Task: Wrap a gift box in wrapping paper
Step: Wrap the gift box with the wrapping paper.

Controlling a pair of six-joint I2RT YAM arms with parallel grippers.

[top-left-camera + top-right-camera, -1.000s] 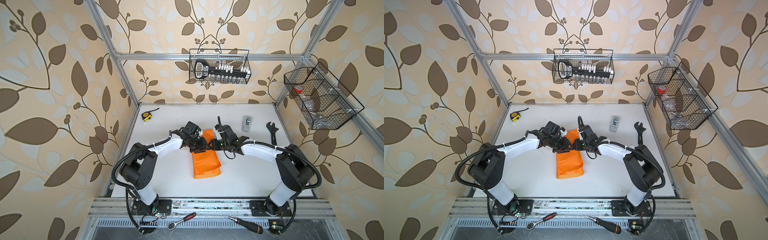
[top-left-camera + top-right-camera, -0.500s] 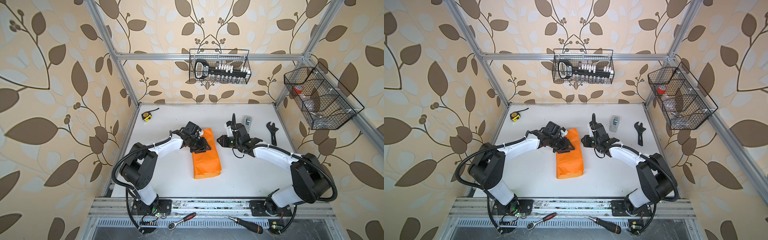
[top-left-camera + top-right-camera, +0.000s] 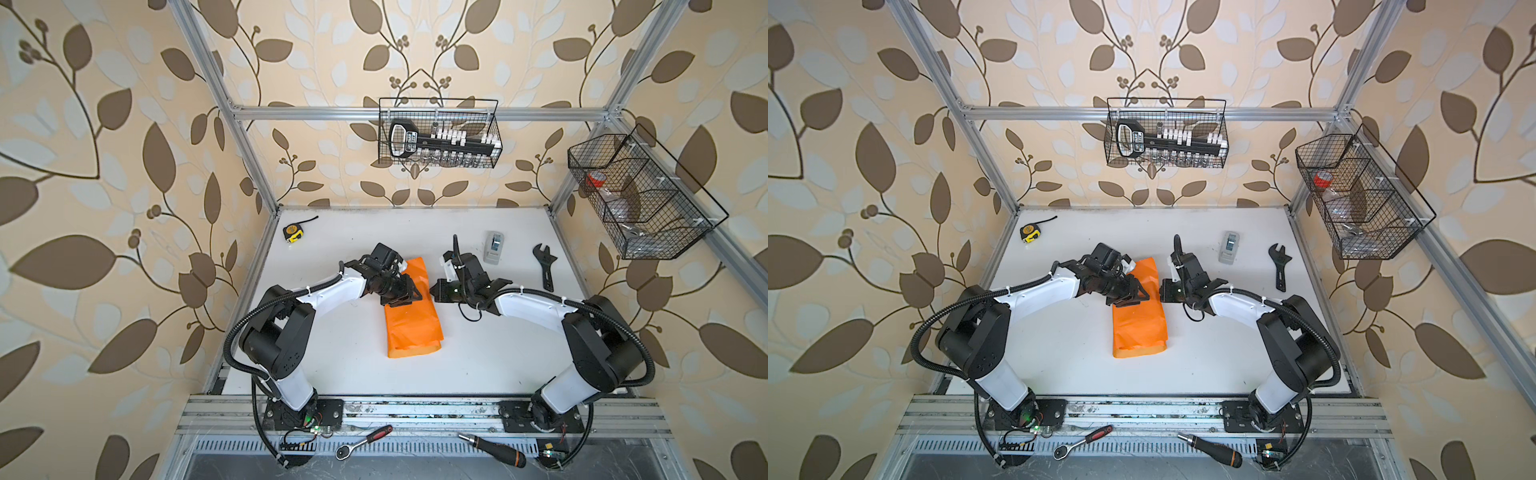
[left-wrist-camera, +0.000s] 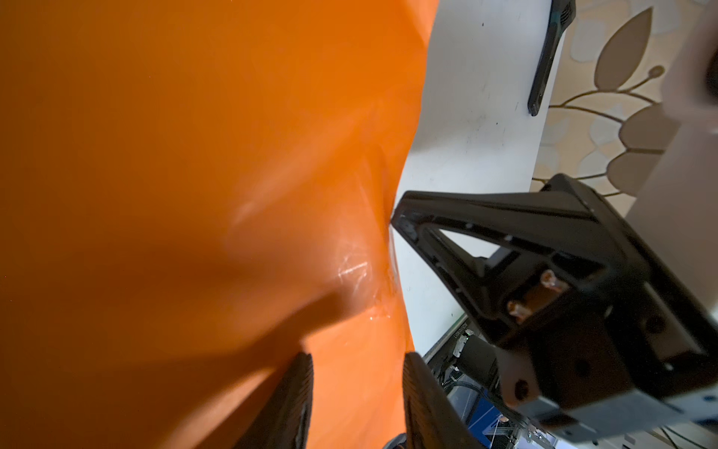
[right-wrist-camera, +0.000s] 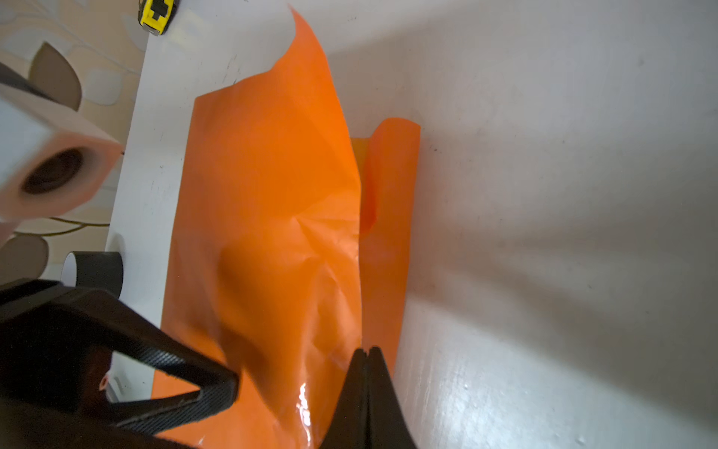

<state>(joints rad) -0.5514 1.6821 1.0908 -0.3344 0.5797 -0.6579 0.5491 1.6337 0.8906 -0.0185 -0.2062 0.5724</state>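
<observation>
The orange wrapping paper (image 3: 411, 328) (image 3: 1138, 328) lies folded into a long bundle mid-table. The gift box is hidden; I take it to be inside the fold. My left gripper (image 3: 409, 297) (image 3: 1133, 297) sits on the bundle's far half. In the left wrist view its jaws (image 4: 357, 359) stand apart, with fingertips on the paper (image 4: 194, 155). My right gripper (image 3: 432, 290) (image 3: 1161, 293) is shut. Its closed tips (image 5: 365, 350) touch the bundle's right edge at the seam of the folded flap (image 5: 272, 194). No paper shows between them.
A grey tape dispenser (image 3: 493, 247) and a black wrench (image 3: 545, 266) lie at the back right. A yellow tape measure (image 3: 293, 232) is at the back left. Wire baskets (image 3: 440, 133) (image 3: 640, 195) hang on the walls. A ratchet (image 3: 365, 440) and a screwdriver (image 3: 494, 449) lie on the front rail.
The right gripper drew back to the right from the paper, then came back to its right edge and closed. The left gripper stayed on the paper, jaws unchanged.
</observation>
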